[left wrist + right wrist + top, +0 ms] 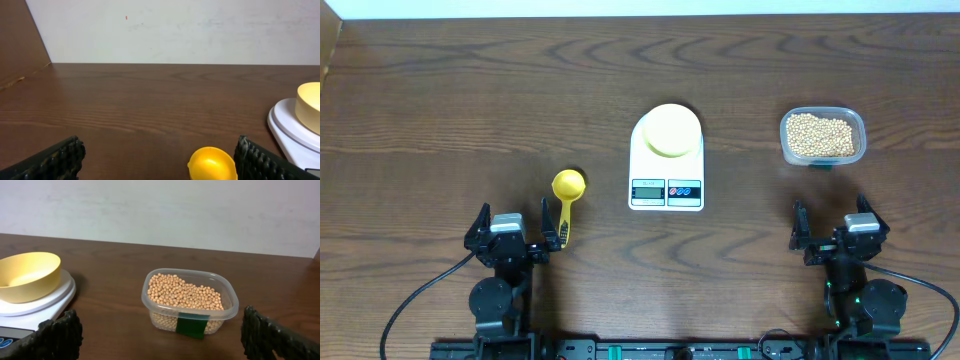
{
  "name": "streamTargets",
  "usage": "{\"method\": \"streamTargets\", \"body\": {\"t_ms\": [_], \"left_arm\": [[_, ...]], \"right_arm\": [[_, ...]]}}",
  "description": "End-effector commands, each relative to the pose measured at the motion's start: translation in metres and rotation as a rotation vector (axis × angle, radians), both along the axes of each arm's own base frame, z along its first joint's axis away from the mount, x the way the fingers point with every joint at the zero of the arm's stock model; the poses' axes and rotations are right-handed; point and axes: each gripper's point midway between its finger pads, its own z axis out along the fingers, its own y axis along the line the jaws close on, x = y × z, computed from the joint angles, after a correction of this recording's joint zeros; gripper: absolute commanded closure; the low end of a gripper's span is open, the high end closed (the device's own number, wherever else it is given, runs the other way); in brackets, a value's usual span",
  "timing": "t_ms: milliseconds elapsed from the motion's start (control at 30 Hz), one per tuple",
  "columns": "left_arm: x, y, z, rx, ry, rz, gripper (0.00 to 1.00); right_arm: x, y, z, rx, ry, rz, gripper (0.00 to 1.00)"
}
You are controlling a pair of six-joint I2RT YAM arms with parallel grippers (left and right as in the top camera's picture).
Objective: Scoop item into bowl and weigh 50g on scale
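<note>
1. My left gripper (513,224) sits well to the left of the scale (642,168), at the near edge of the wooden table (440,100). Its jaws are spread wide and hold nothing.
2. The yellow measuring scoop (566,205) lies flat on the table between that gripper and the scale, closer to the gripper. Its cup points away from me, and its handle runs back to just beside the gripper's inner finger. In the left wrist view only the cup shows, between the two fingers.
3. The white digital kitchen scale stands at the middle of the table. Its LCD display (648,188) and two buttons (684,188) sit along the edge nearest the arms. I cannot read the display; it is too small.
4. The pale yellow bowl (670,130) rests upright on the scale's far half.
5. The tan soybeans (820,135) fill a clear plastic tub (220,314) well to the right of the scale, level with the bowl. A dark green label (192,326) is on the tub's near wall.
6. My right gripper (832,226) sits to the right of the scale, nearer me than the tub and apart from it. Its jaws are wide apart and grasp nothing.
</note>
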Motion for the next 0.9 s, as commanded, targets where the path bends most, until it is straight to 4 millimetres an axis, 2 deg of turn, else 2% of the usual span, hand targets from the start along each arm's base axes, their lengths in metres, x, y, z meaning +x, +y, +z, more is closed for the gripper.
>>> {"method": "streamTargets", "body": {"t_ms": [0,333,400,700,733,867], "left_arm": [[-0.002,0.007,-0.016,0.014,0.059,0.036,0.02],[-0.002,0.007,-0.016,0.014,0.057,0.035,0.02],[-0.001,0.005,-0.01,0.013,0.036,0.027,0.02],[0.001,-0.03,0.044,0.023,-0.187,-0.175,0.02],[-0.002,-0.035,0.055,0.028,-0.219,-0.204,0.02],[-0.009,-0.036,0.088,0.008,-0.278,-0.208,0.02]], "right_arm": [[0.0,0.003,0.0,0.014,-0.002,0.017,0.01],[0.0,0.003,0.0,0.014,-0.002,0.017,0.01],[0.0,0.003,0.0,0.014,-0.002,0.017,0.01],[0.0,0.003,0.0,0.014,-0.002,0.017,0.01],[0.0,0.003,0.0,0.014,-0.002,0.017,0.01],[0.0,0.003,0.0,0.014,-0.002,0.017,0.01]]}}
